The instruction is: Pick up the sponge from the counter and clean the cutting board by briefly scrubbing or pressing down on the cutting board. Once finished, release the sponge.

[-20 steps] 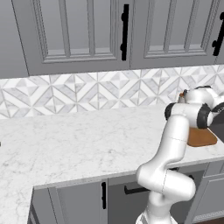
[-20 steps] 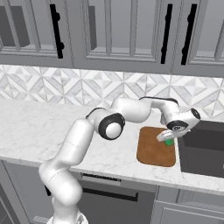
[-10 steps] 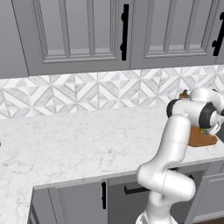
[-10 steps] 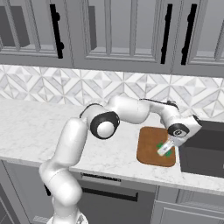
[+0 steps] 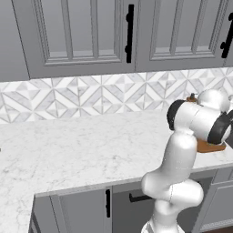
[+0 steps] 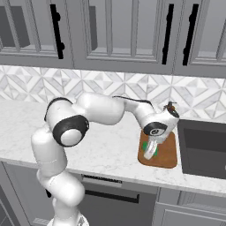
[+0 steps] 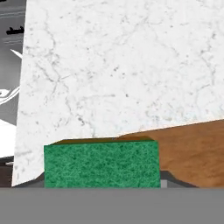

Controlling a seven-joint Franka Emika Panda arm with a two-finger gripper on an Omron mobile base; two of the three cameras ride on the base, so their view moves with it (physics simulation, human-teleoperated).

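Gripper [image 6: 151, 152] is clamped on the sponge [image 6: 150, 150], and it's down low over the cutting board [image 6: 165, 152] now, with the white arm stretched right across the counter [image 6: 106, 150] to get there. From the right base view the green block sits at the fingertips over the board's left part, at or just above the wood; whether it's actually touching, I can't tell from here. The hand view gives us the sponge's green face [image 7: 100, 164] up close between the fingers, reddish-brown board [image 7: 192, 153] spreading out beyond it and white marble [image 7: 122, 65] past the board's edge. In the left base view a sliver of the board [image 5: 210, 146] peeks out behind the arm. So this looks like the scrubbing step: sponge in hand, positioned on the board. Next up, I'd say, a firm press down or a short rub across the wood, keeping the sponge inside the board's edge, and then opening the fingers to let the sponge go.
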